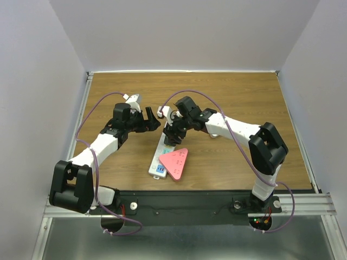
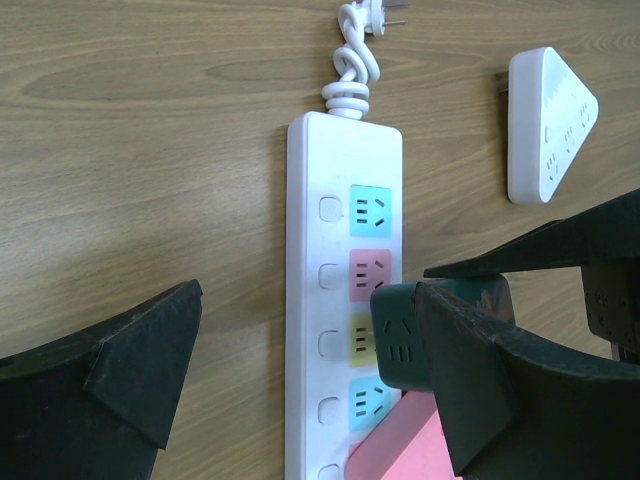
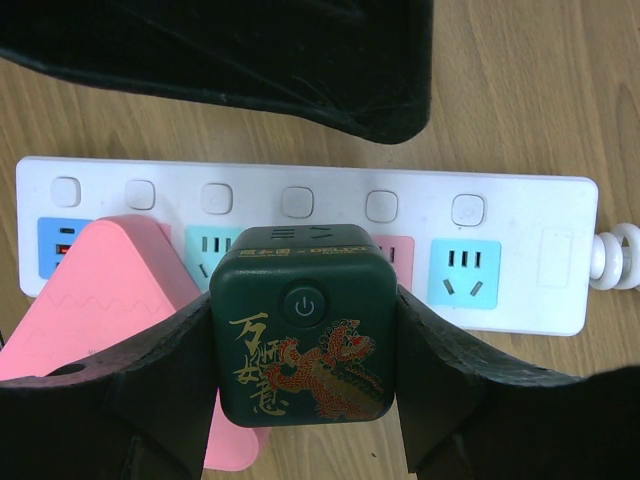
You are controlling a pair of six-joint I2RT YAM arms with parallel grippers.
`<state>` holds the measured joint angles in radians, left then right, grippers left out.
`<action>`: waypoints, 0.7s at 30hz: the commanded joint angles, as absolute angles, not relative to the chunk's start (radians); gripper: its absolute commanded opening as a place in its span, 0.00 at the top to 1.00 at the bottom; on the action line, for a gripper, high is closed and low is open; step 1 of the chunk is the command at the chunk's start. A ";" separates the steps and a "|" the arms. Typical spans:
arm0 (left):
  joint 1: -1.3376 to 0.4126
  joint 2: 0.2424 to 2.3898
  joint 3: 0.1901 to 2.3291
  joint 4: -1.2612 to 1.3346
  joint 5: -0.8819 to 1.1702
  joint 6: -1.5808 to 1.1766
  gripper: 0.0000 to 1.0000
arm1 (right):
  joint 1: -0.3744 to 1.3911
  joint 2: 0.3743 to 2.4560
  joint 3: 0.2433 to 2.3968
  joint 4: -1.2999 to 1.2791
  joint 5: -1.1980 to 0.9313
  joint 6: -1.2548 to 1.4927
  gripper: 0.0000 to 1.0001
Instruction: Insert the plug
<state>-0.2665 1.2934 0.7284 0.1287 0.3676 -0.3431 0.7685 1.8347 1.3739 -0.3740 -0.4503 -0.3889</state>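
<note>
At the middle of the desk (image 1: 244, 97), the top view shows the strip (image 1: 159, 157) running from near edge toward far edge, with a pink adapter (image 1: 176, 162) on its near end. The right gripper (image 1: 172, 135) sits over the strip. The left gripper (image 1: 154, 122) hangs just beside it.

In the left wrist view, we see the left gripper spread wide, gripping nothing. The plug (image 2: 395, 345) sits at the yellow socket (image 2: 362, 340). A white adapter (image 2: 548, 125) lies apart toward the right edge.

In the right wrist view, the right gripper pinches the plug on both flanks. We cannot tell whether its pins are seated.
</note>
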 commanded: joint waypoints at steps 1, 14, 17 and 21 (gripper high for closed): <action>-0.262 1.290 0.726 0.161 0.390 -0.342 0.01 | 0.784 1.810 1.382 -0.336 -0.471 -0.397 1.00; -0.262 1.293 0.724 0.166 0.403 -0.344 0.01 | 0.805 1.824 1.381 -0.336 -0.480 -0.394 0.99; -0.262 1.298 0.723 0.166 0.408 -0.344 0.01 | 0.808 1.830 1.382 -0.337 -0.477 -0.393 1.00; -0.264 1.296 0.723 0.166 0.408 -0.344 0.01 | 0.811 1.835 1.378 -0.339 -0.457 -0.393 1.00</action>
<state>-0.2665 1.2949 0.7284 0.1307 0.3901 -0.3431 0.8001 1.8351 1.3739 -0.3740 -0.4530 -0.3889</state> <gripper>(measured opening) 0.986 0.649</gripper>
